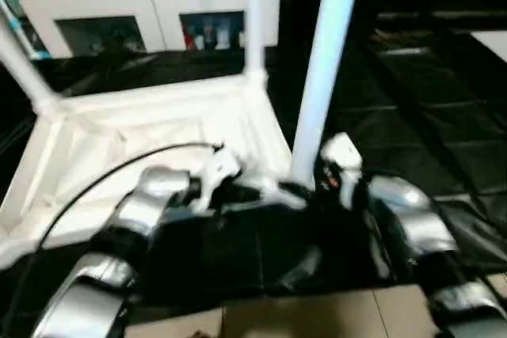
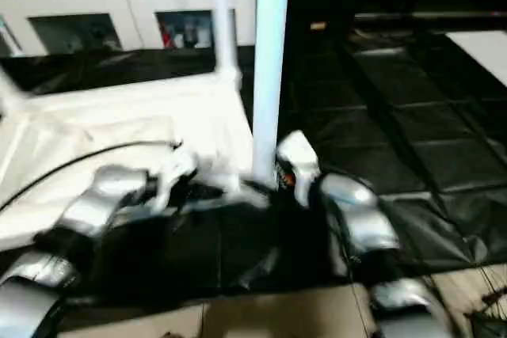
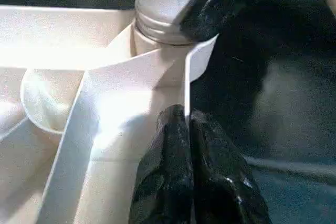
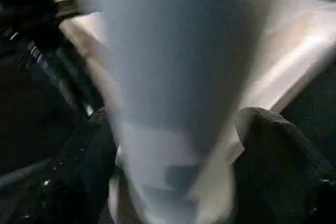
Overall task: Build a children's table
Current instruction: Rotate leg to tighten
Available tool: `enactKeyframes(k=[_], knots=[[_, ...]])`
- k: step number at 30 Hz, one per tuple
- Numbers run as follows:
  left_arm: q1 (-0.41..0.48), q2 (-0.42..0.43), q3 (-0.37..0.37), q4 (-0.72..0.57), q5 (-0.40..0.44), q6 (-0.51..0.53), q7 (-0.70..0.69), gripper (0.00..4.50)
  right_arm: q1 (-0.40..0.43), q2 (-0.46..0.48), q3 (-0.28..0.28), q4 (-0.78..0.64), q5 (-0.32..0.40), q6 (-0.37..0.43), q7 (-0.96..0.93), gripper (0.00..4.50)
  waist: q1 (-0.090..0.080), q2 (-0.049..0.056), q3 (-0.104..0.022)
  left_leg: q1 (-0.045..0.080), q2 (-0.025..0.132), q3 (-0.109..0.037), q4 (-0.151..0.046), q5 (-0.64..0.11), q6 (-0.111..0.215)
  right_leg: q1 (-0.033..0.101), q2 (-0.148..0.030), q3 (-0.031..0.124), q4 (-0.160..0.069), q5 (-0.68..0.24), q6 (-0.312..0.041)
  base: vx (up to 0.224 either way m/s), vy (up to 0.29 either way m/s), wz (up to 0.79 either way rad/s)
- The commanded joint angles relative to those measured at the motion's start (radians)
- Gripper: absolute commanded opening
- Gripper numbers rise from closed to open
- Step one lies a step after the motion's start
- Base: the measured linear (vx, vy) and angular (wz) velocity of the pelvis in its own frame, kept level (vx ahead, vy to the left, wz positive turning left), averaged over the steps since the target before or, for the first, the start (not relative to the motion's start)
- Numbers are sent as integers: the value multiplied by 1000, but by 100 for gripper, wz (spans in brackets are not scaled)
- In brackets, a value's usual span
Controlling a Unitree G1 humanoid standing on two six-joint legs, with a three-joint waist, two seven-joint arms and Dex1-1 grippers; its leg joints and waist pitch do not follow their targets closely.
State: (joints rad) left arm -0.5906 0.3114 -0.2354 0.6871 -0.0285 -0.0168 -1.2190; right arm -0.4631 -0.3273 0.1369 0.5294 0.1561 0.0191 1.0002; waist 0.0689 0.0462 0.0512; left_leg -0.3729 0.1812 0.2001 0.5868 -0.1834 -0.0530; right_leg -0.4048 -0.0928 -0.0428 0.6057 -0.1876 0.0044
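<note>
A: Where does the children's table (image 1: 150,136) stand now?

B: Its top lies upside down, ribs up, on the black-draped desk (image 1: 444,116), left of centre. Two legs already stand in the far corners. A third leg (image 1: 323,77) rises from the near right corner socket (image 3: 173,51).

A: And the fingers?

B: The left gripper (image 3: 188,145) has its fingers pressed together on the thin edge of the top beside that socket, pinning it. The right gripper (image 4: 178,145) has its fingers spread wide on either side of the leg's base; I judge they are loose around it rather than clamped.

A: How should this step be done well?

B: Keep the top held down, take the leg low near the collar, keep it upright, and press or twist it straight into the socket until the collar sits flush. Pushing at a slant would likely jam it.

A: Anything unclear?

B: The leg tops are cut off, the near left corner is cut off at the left edge of the picture, and blur hides whether the leg is fully seated. The fourth leg I cannot place.
</note>
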Motion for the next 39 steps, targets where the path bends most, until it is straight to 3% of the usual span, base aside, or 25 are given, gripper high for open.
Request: enactKeyframes(k=[1, 9, 14, 19, 30, 33, 34, 37, 39], knots=[[21, -6, -13, -9, -37, 15, -47, 0, 0, -7, 8, -27, 11, 16, 26, 378, 6, -12, -59, 10, 53, -18, -72, -241, 89, 44, -52, 33, -69, -165, -283, 0, 0, 0], [42, 3, -17, -63, -45, 55, -75, 0, -2, -36, 51, -12, -24, 11, 80, 362, 11, -16, -60, 10, 51, -19, -72, -227, 72, 44, -55, 35, -71, -196, -262, 0, 0, 0], [42, 4, -14, -74, -44, 67, -70, 0, 2, -44, 59, -15, -30, 18, 96, 315, 15, -16, -63, 9, 49, -18, -67, -196, 86, 45, -52, 34, -65, -146, -268, 0, 0, 0], [43, 5, -12, -80, -41, 72, -68, 0, -2, -45, 54, -9, -27, 21, 96, 275, 16, -18, -64, 9, 49, -18, -67, -200, 84, 46, -52, 33, -66, -159, -265, 0, 0, 0], [48, 9, -15, -89, -35, 83, -63, 0, 2, -24, 46, 18, -20, 14, 70, 266, 15, -13, -65, 9, 48, -18, -65, -190, 88, 47, -51, 32, -64, -135, -273, 0, 0, 0], [31, -7, -12, -47, 1, 61, 20, 0, -12, 13, 14, 53, -25, 11, -34, 266, 12, -12, -65, 8, 48, -19, -66, -199, 82, 46, -51, 32, -64, -144, -274, 0, 0, 0], [9, -24, -7, 1, 36, 49, 111, 0, -25, 39, -4, 83, -38, 5, -118, 266, 4, -12, -61, 8, 45, -19, -68, -219, 70, 42, -50, 33, -70, -173, -268, 0, 0, 0], [-28, -56, 6, 74, 57, 45, 208, 0, -43, 89, -29, 123, -39, 54, -234, 265, -4, -13, -58, 16, 43, -25, -75, -288, 23, 42, -52, 33, -81, -297, -235, 0, 0, 0], [-51, -82, 17, 109, 58, 43, 259, 0, -51, 123, -37, 144, -45, 64, -305, 265, -10, -13, -56, 17, 42, -26, -78, -308, 13, 41, -52, 34, -84, -316, -225, 0, 0, 0]])
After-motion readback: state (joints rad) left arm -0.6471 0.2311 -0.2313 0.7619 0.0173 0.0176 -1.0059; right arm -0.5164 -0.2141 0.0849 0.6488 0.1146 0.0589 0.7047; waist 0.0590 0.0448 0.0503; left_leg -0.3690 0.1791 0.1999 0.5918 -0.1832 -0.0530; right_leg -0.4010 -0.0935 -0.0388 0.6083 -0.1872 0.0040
